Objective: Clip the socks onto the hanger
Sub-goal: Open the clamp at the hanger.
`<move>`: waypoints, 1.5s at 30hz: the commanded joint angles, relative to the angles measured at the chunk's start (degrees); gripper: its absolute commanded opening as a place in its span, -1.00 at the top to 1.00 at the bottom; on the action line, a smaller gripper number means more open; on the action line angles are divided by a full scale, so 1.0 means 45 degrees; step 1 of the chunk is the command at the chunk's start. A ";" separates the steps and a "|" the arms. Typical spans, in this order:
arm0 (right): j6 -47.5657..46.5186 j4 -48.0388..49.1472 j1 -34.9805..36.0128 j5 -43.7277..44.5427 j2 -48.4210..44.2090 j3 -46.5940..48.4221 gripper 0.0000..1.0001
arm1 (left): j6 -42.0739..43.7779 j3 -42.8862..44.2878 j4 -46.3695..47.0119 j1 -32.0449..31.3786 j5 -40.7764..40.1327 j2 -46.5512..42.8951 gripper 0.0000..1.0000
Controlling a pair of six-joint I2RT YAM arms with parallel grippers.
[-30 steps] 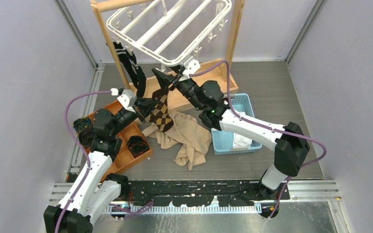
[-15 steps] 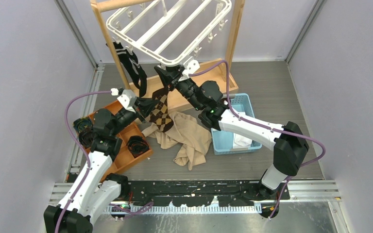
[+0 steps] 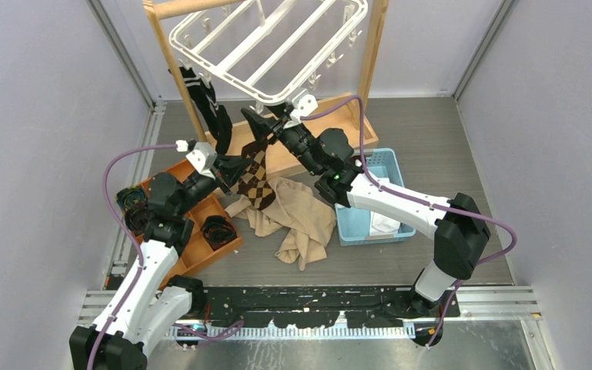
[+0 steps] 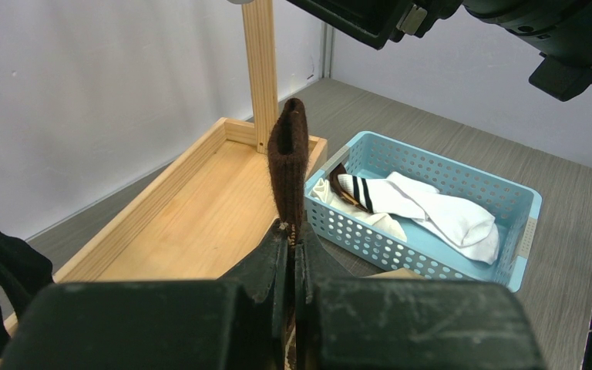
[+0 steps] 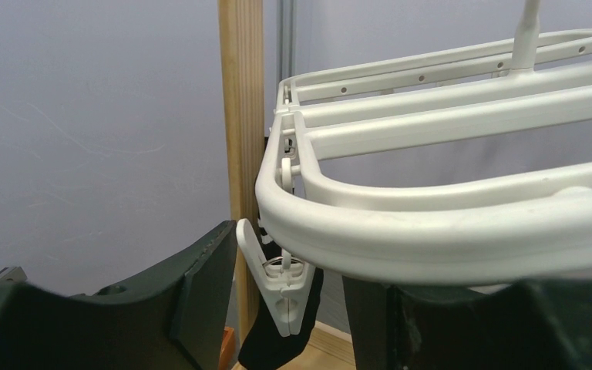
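"Brown argyle sock (image 3: 256, 173), where is it?"

"Up off the desk (image 3: 432, 139), hanging slack. The left gripper (image 3: 227, 169) is clamped tight on it partway along. Its wrist camera shows the plain brown cuff end standing upright above the closed fingers (image 4: 274, 254). The patterned end trails down onto the beige cloth (image 3: 297, 220)."

"And the hanger (image 3: 270, 50)?"

"White frame, hung on the wooden stand (image 3: 374, 46), tilted. One black striped sock (image 3: 214, 116) dangles from a clip at its left side."

"Right gripper (image 3: 266, 122)?"

"Raised to the hanger's near rim. From its wrist view the two fingers stand apart with a white clip (image 5: 274, 281) between them. That clip hangs under the rounded corner of the rim, and its own mouth looks closed. One finger (image 5: 200, 285) sits just beside the clip's handle. I can't tell whether it presses on it."

"Is the argyle sock at that clip?"

"Near it, below and to the left. I can't see any of the sock in that clip."

"Other socks?"

"White socks (image 4: 439, 212), some with black bands, lie in the blue basket (image 4: 378, 239) on the right."
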 commanded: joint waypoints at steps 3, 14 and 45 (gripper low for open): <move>0.0010 0.0910 0.0055 0.0273 -0.0219 0.0497 -0.18 | 0.0115 0.0253 0.0425 -0.0042 -0.0056 -0.0027 0.99; 0.0142 0.1244 0.0053 0.0191 -0.0184 0.0495 -0.12 | 0.0085 0.0300 0.0407 -0.0042 -0.0041 0.0018 0.99; 0.4162 -0.2457 0.0136 0.2904 -0.0675 0.2334 0.89 | -0.1261 0.1194 -0.0199 -0.0023 -0.0727 0.0078 0.99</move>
